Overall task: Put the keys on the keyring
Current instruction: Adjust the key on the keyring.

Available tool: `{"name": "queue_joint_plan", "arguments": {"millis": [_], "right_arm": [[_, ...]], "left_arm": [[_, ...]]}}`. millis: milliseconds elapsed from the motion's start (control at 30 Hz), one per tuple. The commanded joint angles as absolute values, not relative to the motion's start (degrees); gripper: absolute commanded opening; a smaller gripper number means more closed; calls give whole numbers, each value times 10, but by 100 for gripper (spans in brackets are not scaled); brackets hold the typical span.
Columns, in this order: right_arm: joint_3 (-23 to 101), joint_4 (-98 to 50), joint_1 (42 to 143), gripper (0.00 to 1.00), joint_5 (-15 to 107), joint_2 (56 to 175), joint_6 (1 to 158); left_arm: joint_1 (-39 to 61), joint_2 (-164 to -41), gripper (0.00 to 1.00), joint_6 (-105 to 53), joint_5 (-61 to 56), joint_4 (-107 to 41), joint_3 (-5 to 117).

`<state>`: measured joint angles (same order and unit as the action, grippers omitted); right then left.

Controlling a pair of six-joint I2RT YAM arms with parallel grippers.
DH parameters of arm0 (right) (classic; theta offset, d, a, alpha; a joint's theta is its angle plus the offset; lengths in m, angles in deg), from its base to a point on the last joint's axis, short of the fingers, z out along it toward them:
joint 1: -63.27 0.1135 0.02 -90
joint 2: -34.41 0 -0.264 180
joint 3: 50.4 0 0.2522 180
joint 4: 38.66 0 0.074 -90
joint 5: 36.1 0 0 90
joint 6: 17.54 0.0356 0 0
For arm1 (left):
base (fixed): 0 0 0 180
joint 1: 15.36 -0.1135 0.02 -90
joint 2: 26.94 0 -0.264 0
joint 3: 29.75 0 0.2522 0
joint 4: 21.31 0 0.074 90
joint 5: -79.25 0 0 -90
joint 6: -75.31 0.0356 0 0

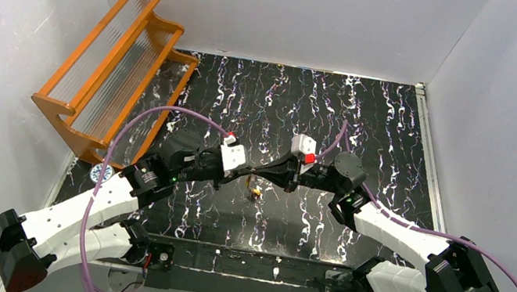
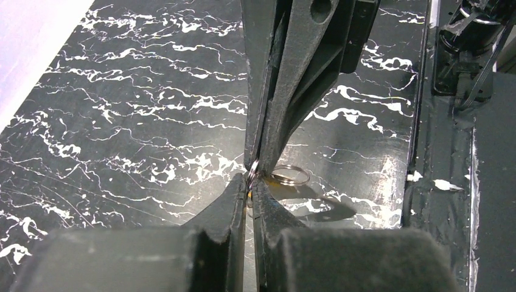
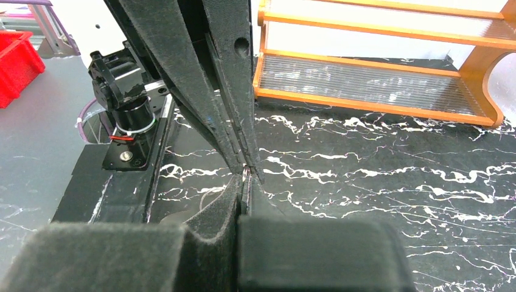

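Above a glossy black tabletop (image 1: 368,133) veined with white like marble, we see the left pincer (image 2: 248,186) and the right pincer (image 2: 259,159) meet tip to tip. Each is a pair of matte black, wedge-shaped fingers with rough, foam-like pads, and both are narrowed to a slit. The thin, silvery wire keyring (image 2: 291,175) juts sideways as a flat oval loop from the right pincer's tips, which clamp its near edge. It hangs clear of the surface and throws a shadow on it. Between the left pincer's pads we make out only a sliver of yellow, and we cannot tell what they grip. From overhead, the small yellow-orange keys (image 1: 256,191) dangle just below the point where the two pincers meet, too tiny for us to tell one from the other. The pincers themselves block most of that joint from both wrist views. At the far left corner stands an orange-framed rack (image 1: 115,58) with ribbed, clear shelves, well apart from the work. Purple cables (image 1: 166,111) loop over the white arms, and a red plastic bin (image 3: 18,61) sits beyond the tabletop's edge.
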<state>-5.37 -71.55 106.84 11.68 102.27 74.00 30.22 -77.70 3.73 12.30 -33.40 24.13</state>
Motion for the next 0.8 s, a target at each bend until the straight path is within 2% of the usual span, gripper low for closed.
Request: {"name": "queue_joint_plan", "arguments": {"millis": [0, 67, 100, 233, 333, 433, 567, 667, 700, 767], "right_arm": [[-42, -744, 1070, 1, 124, 1012, 738], [-42, -737, 1070, 1, 135, 1008, 738], [-42, -733, 1070, 4, 142, 1005, 737], [-48, -720, 1070, 42, 171, 987, 726], [-54, -716, 1070, 53, 185, 980, 726], [-53, -718, 1070, 54, 184, 985, 726], [-47, -726, 1070, 48, 169, 1000, 726], [-48, -738, 1070, 38, 161, 1011, 734], [-48, -743, 1069, 30, 158, 1015, 737], [-48, -760, 1069, 22, 155, 1026, 746]], "left_arm": [[304, -776, 0, 40, 142, -332, 264], [304, -779, 0, 47, 135, -360, 273], [304, -781, 0, 54, 126, -379, 281], [304, -810, 0, 94, 101, -492, 348], [305, -854, 0, 141, 93, -589, 419], [305, -918, 0, 184, 78, -709, 493], [306, -974, 0, 221, 27, -814, 574], [307, -999, 0, 233, -8, -860, 620], [308, -1004, 0, 234, -15, -868, 632], [308, -1010, 0, 233, -15, -873, 646]]}}
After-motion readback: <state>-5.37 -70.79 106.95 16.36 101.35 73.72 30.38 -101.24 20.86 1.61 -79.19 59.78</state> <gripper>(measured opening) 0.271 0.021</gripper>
